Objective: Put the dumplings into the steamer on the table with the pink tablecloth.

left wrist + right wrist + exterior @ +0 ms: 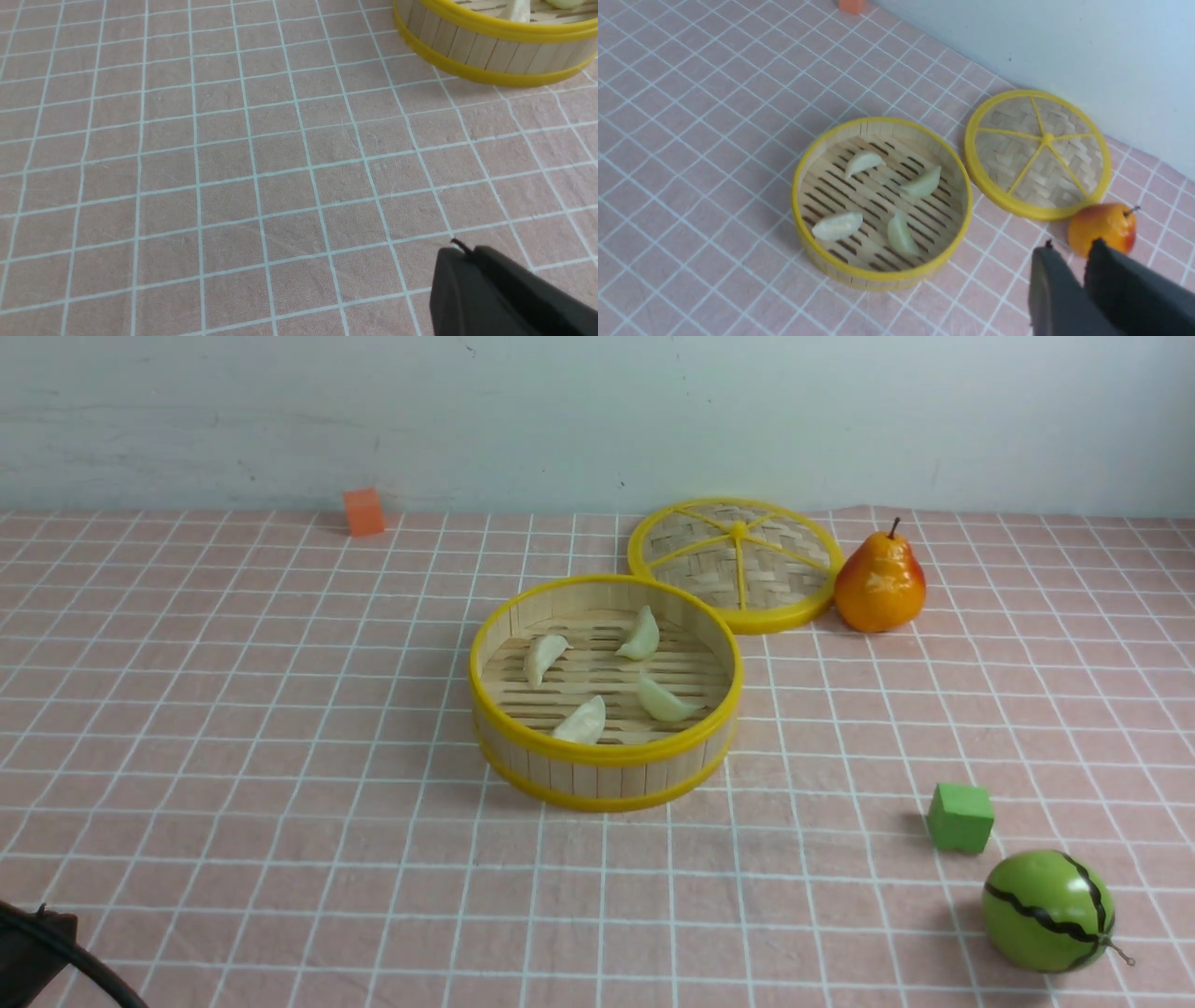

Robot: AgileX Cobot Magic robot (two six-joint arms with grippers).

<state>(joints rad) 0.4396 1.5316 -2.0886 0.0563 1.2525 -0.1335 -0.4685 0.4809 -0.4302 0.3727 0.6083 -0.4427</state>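
Front view: all four dumplings (544, 656) lie on the slatted floor of the steamer (607, 753). It stands on the pink tablecloth (280, 709) near the middle of the table (187, 859). My left gripper (469, 254) hangs over bare cloth, jaws pressed together, empty. My right gripper (1083, 252) has its jaws barely parted, holding nothing.

Flat woven lid (736, 565), yellow rim and spokes, lies near far edge of the table (233, 709), right of centre; orange-yellow pear (880, 583) upright just beside its right side. Orange cube (364, 511) at far edge, left. Green cube (960, 817) and striped green watermelon (1047, 910) near each other by near right corner
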